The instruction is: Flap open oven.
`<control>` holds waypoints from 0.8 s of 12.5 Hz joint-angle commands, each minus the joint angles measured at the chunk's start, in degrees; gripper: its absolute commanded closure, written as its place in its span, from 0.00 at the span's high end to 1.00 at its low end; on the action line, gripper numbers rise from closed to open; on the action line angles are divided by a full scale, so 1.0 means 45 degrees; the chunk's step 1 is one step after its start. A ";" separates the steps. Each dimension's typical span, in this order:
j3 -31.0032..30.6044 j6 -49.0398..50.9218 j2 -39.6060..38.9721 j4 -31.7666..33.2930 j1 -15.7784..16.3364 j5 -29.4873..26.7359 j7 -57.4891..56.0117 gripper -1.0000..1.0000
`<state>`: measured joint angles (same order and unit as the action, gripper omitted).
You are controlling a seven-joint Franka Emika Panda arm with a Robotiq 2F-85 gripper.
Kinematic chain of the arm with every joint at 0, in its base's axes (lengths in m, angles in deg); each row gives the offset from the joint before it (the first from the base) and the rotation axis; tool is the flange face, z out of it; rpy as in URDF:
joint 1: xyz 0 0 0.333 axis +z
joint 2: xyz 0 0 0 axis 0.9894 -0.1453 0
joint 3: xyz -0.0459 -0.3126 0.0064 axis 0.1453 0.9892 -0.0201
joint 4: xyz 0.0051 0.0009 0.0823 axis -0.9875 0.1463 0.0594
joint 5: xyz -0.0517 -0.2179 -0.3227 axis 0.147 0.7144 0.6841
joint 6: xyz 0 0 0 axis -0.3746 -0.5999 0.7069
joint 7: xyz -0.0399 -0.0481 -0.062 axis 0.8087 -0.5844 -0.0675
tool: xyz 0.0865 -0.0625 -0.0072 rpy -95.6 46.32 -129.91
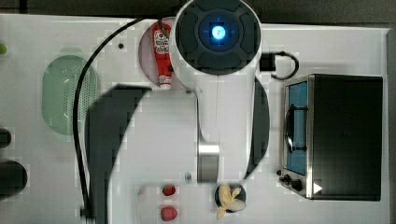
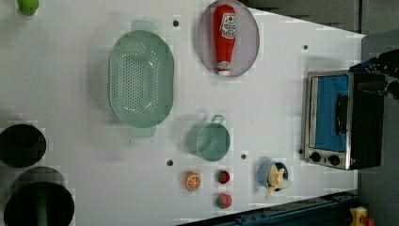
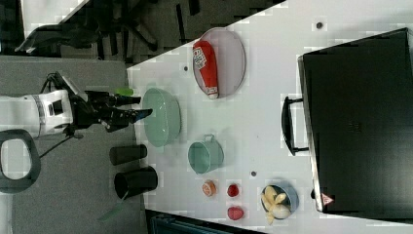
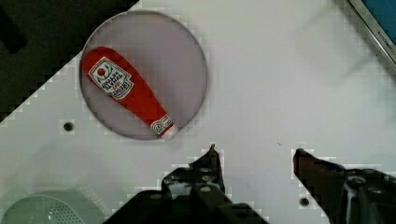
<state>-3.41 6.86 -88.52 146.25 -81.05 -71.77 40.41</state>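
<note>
Oven [image 1: 345,135]: at the top view's right edge of the surface [image 1: 154,140], door shut; judged heavy, rigid, glass fragile. Handle [image 3: 288,126]: stiff bar, the best hold. Gripper [image 4: 254,161]: jaws spread, empty, well apart from it.

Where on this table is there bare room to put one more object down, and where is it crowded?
Free: the white stretch between the plate holding the ketchup bottle and the oven. Also free: the strip between the colander and the black cups. Crowded: around the mug, fruit and banana bowl.
</note>
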 commanded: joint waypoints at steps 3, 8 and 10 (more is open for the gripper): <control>0.0445 0.2158 0.5454 0.3621 -0.0537 0.0243 0.1692 1.00; 0.0464 0.2157 0.5449 0.3633 -0.0538 0.0243 0.1693 0.69; 0.0527 0.2080 0.5337 0.3656 -0.0553 0.0244 0.1678 0.45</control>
<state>-0.85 16.48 -62.59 161.02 -83.57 -70.72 45.15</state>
